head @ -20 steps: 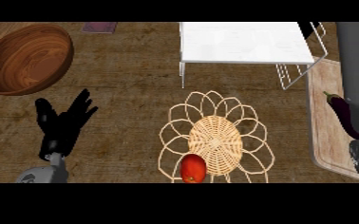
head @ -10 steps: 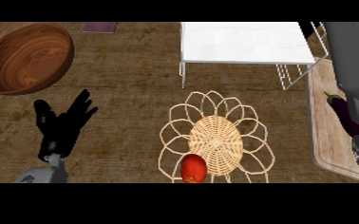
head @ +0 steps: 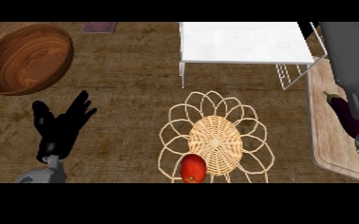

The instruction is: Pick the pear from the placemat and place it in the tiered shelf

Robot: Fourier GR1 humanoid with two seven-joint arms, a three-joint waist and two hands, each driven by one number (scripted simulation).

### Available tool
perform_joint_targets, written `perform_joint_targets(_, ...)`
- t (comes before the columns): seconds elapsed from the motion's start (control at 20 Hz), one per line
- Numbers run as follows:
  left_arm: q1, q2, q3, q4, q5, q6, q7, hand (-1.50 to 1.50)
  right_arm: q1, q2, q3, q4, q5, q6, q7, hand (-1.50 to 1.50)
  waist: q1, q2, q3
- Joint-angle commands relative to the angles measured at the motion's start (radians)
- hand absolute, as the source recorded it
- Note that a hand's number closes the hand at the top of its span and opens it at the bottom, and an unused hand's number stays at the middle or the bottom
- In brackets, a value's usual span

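This looks like a kitchen. The brown wooden table (head: 126, 90) holds things for food. Past the black robot hand (head: 60, 123), farther back on the table, sits a big round brown wooden bowl (head: 32, 59). To the right of the robot hand lies a round woven straw placemat with looped edges (head: 216, 140), and a red pear (head: 193, 168) rests on its near edge. Far to the right, a dark purple eggplant (head: 344, 111) lies on a pale wooden cutting board (head: 329, 144). Farther back and to the right stands a white wire shelf (head: 242, 42).

Edges cut off the pear (head: 193, 168), the wooden bowl (head: 28, 59) and the aubergine (head: 342, 109).
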Motion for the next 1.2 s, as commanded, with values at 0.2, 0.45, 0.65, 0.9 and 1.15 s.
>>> perform_joint_targets(0.2, -0.005, 0.012, 0.009, 0.049, 0.009, -0.024, 0.016, 0.00, -0.029, 0.037, -0.155, 0.000, -0.100, -0.159, 0.095, -1.50, -0.007, 0.002, -0.005)
perform_joint_targets(0.45, 0.034, 0.028, 0.027, 0.040, 0.017, -0.042, -0.008, 0.00, -0.030, 0.022, -0.251, 0.003, -0.200, -0.192, 0.046, -1.50, 0.001, 0.004, -0.005)
perform_joint_targets(0.65, 0.027, -0.025, -0.018, 0.017, -0.014, 0.005, 0.019, 0.00, -0.063, 0.039, -0.313, 0.010, -0.262, -0.252, 0.062, -1.50, 0.002, 0.003, -0.005)
perform_joint_targets(0.9, -0.005, 0.010, 0.022, 0.039, 0.004, -0.008, 0.027, 0.00, -0.061, -0.003, -0.366, -0.045, -0.305, -0.324, 0.093, -1.50, -0.013, 0.000, -0.005)
perform_joint_targets(1.15, 0.037, -0.019, -0.008, -0.008, -0.021, 0.012, 0.015, 0.00, -0.045, -0.109, -0.349, -0.035, -0.221, -0.418, 0.111, -1.50, -0.009, -0.001, -0.005)
